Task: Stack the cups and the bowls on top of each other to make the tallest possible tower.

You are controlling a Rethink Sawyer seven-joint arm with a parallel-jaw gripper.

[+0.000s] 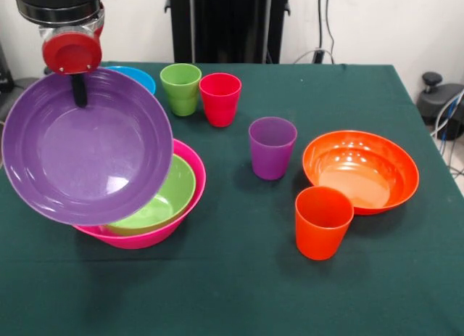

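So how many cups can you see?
4. The green plastic cup and red plastic cup stand together at the back, the purple plastic cup mid-table, the orange plastic cup by the orange plastic bowl. More may be hidden.

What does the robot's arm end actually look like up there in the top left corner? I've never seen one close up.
Only the arm's tip shows. Its wrist is a chunky black cylinder with a silvery metal ring beneath. Below that sits a round, glossy red disc-shaped part. A slim black finger hangs down from it, narrow and straight. No cables are visible on this part.
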